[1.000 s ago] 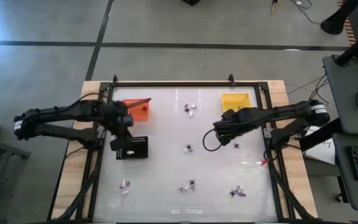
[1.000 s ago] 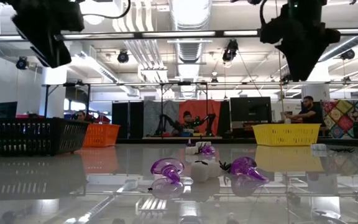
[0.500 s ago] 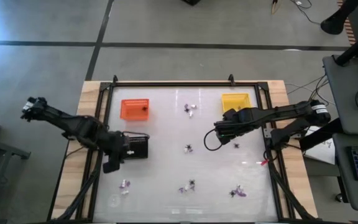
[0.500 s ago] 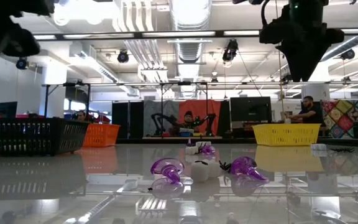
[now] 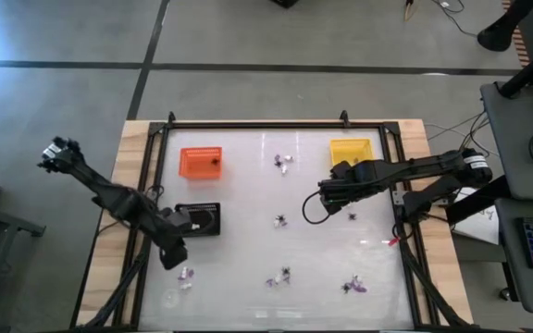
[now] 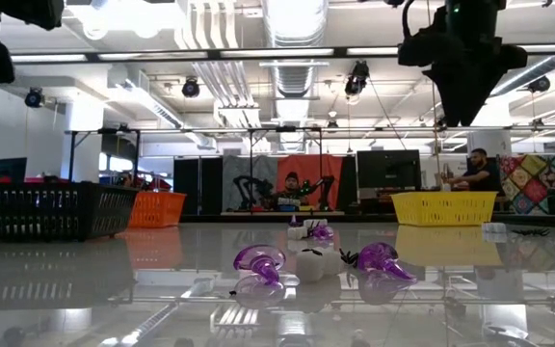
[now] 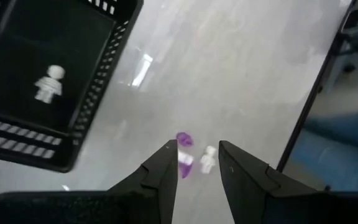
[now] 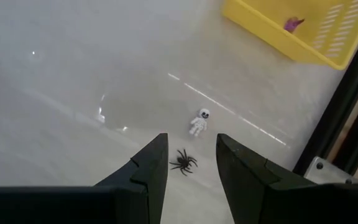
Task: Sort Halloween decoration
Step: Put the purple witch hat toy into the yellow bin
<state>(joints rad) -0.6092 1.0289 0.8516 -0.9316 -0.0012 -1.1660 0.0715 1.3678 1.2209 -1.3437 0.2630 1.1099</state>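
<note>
Table (image 5: 248, 185) holds 3 trays: orange tray (image 5: 201, 162), yellow tray (image 5: 352, 151), black tray (image 5: 199, 220). The left arm has swung away from the orange tray, past the black tray, toward the near-left trinkets; 1 s ago it hung over the orange and black trays. Left gripper (image 7: 197, 163) now hovers with fingers apart and empty over a purple trinket (image 7: 184, 139) and a white trinket (image 7: 208, 160) lying just beside each other. Likely a drop-off finished and the next pick starting. A white skeleton (image 7: 49, 83) already lies in the black tray.

Right arm unchanged from the earlier frames: right gripper (image 8: 191, 155) hangs parted and empty over a black spider (image 8: 183, 161) and a white figure (image 8: 198, 121), near the yellow tray, which holds a purple piece (image 8: 293, 23).

More trinkets (image 5: 281, 221) lie scattered mid-table and near-side, unsorted.
</note>
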